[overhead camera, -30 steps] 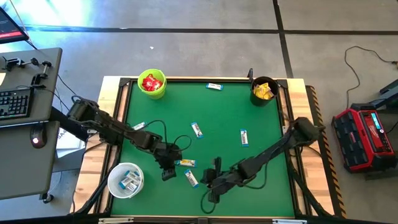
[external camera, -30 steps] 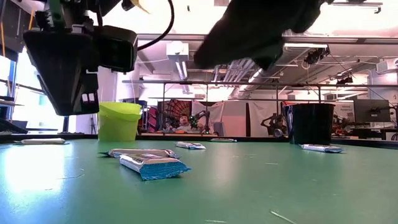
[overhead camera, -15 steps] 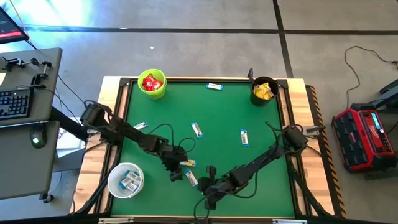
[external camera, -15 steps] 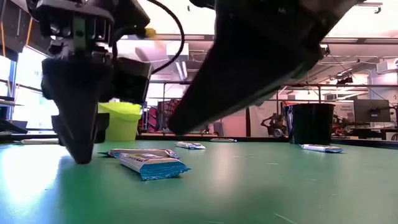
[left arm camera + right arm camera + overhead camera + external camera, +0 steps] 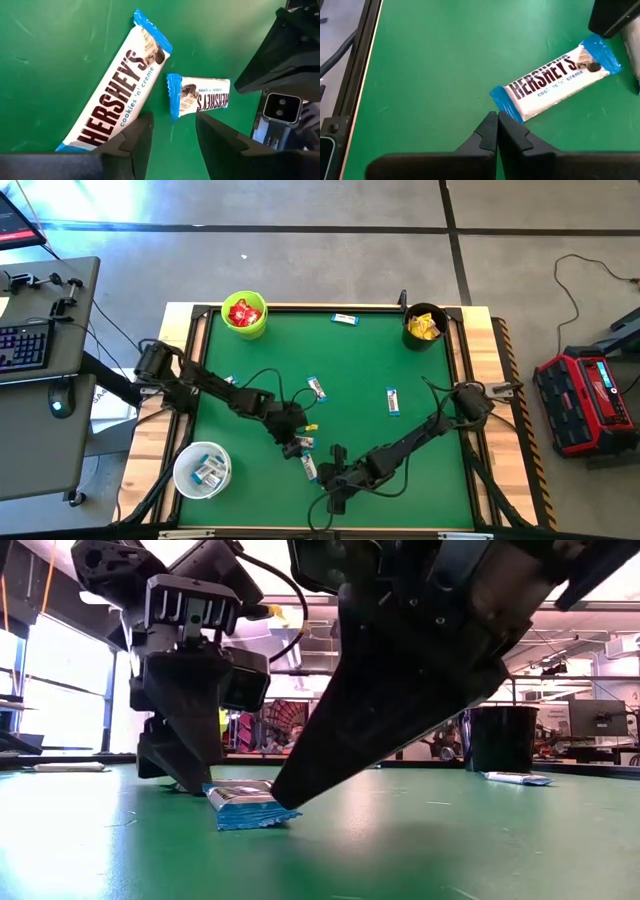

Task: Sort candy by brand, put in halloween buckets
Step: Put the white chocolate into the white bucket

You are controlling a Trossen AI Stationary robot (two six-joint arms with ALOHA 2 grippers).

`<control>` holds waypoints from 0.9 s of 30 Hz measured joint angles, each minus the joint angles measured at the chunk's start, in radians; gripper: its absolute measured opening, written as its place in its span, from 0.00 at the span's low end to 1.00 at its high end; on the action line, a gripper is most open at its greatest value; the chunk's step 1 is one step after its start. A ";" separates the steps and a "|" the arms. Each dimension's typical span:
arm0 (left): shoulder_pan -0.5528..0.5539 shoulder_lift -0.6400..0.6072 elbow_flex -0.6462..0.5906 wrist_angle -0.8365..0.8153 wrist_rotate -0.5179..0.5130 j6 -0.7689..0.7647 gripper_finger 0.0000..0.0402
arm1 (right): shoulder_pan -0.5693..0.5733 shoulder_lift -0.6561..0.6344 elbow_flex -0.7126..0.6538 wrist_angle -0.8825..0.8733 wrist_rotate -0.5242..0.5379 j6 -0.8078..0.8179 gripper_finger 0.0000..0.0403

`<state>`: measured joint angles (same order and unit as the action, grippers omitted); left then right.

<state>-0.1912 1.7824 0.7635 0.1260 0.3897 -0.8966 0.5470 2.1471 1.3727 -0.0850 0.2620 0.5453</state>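
Left claw (image 5: 296,446) has descended, spread, beside bars (image 5: 309,468) lying slantwise; right claw (image 5: 333,480) pressed together.

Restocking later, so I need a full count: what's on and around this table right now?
table: one, green, wood-edged, centre
lime green bucket: one, far left corner
red packets: several, inside the lime green bucket
black bucket: one, far right corner
yellow packets: a few, inside the black bucket
white bucket: one, near left corner
bars in bucket: a few, white-and-blue
loose bars: about six, white-and-blue, scattered on the table
left gripper: one, dark, open, over two bars mid-table
right gripper: one, dark, shut, tip beside a bar
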 joint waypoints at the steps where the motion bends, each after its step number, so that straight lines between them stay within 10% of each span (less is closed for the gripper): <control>1: 0.003 0.001 0.000 0.004 0.006 0.000 0.36 | -0.001 0.000 0.000 0.000 0.001 0.000 0.00; 27: 0.029 0.053 0.000 0.156 0.049 0.037 0.36 | -0.050 0.017 0.000 0.002 -0.031 -0.057 0.00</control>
<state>-0.1620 1.8355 0.7639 0.2821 0.4391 -0.8593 0.4966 2.1639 1.3724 -0.0831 0.2314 0.4888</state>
